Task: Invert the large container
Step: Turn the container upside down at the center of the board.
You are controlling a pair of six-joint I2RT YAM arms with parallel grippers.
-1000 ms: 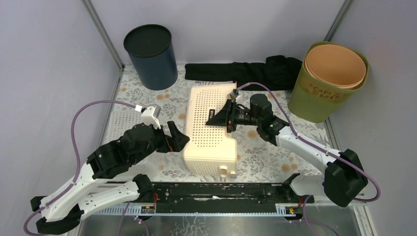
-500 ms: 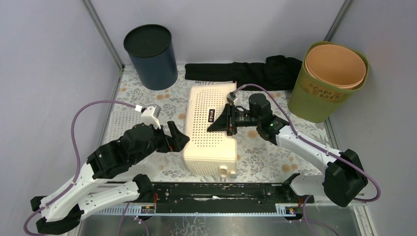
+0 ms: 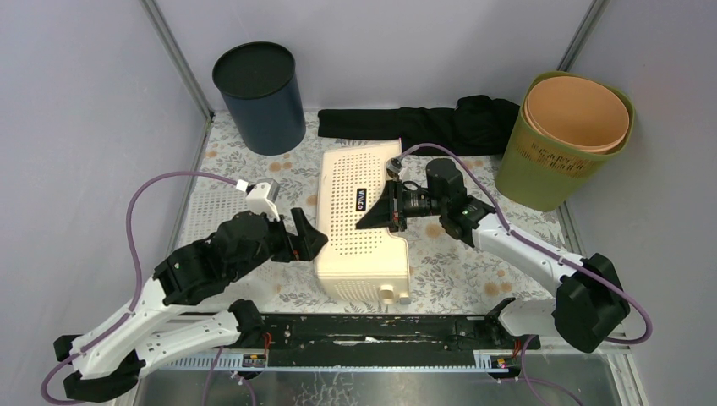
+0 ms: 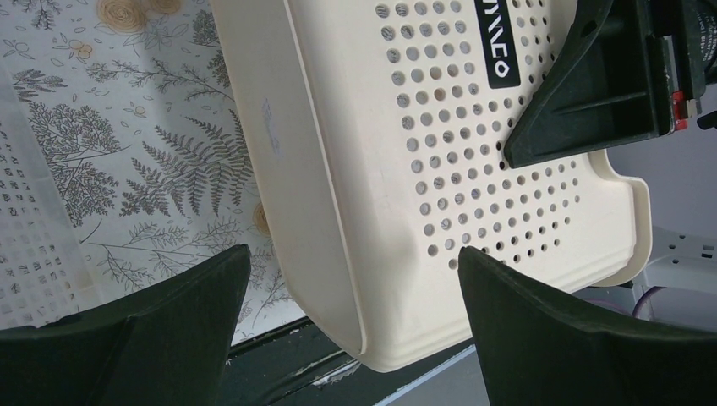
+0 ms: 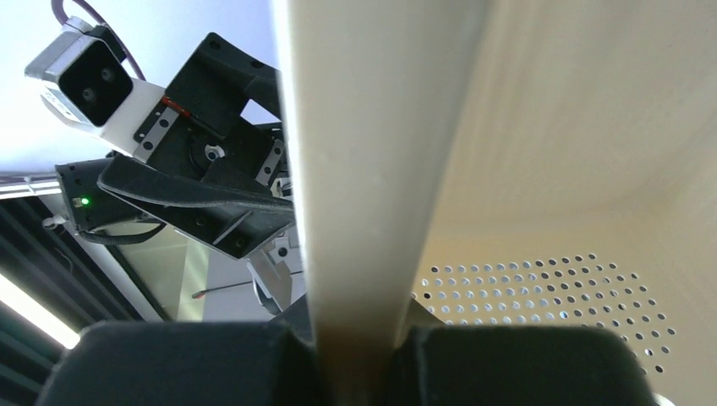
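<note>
cream plastic, punched full of small holes: that is the large container [image 3: 359, 222], and it lies in the middle of the table [image 3: 448, 271] with a broad perforated face and its black label turned up. which way its mouth points is not plain from above, so don't count on it.

your right hand [image 3: 376, 211] is narrow and clamped on the container's right-hand edge. the right wrist view shows the wall pinched between the two fingers, with the perforated inner surface to one side. your left hand [image 3: 311, 241] stands wide and holds nothing. it sits just beside the container's left side and is not touching it.

by my reading you are at the grasp step: the grip is made and the turn not yet begun. the next move calls for raising that right edge and rolling the container over its left side. a one-sided pinch on a thin wall may slip or let the body swing, so bring the left hand against the container's left side to steady the pivot. watch the black cloth [image 3: 423, 127] just beyond the container's far end as it swings.
</note>
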